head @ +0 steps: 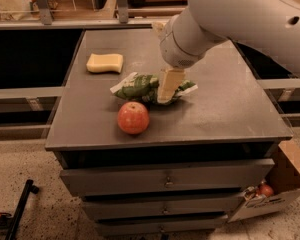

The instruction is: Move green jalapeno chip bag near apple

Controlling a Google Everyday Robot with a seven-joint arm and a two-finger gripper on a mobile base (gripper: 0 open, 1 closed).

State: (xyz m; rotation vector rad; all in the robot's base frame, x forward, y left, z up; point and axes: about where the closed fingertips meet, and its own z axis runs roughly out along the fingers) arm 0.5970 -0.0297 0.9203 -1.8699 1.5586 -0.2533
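Note:
The green jalapeno chip bag (pixel 142 86) lies crinkled on the dark tabletop, just behind and slightly right of the apple (pixel 133 118), a small gap between them. The apple is red-orange and stands near the table's front edge. My gripper (pixel 167 90) reaches down from the big white arm at the upper right and is open just over the right half of the bag, with a pale finger (pixel 166 83) across it. The bag rests on the table surface.
A pale yellow sponge (pixel 105 63) lies at the back left of the table (pixel 225 109). The table is a drawer cabinet (pixel 165 179). A cardboard box (pixel 270 194) with items stands on the floor at the right. Shelving runs behind.

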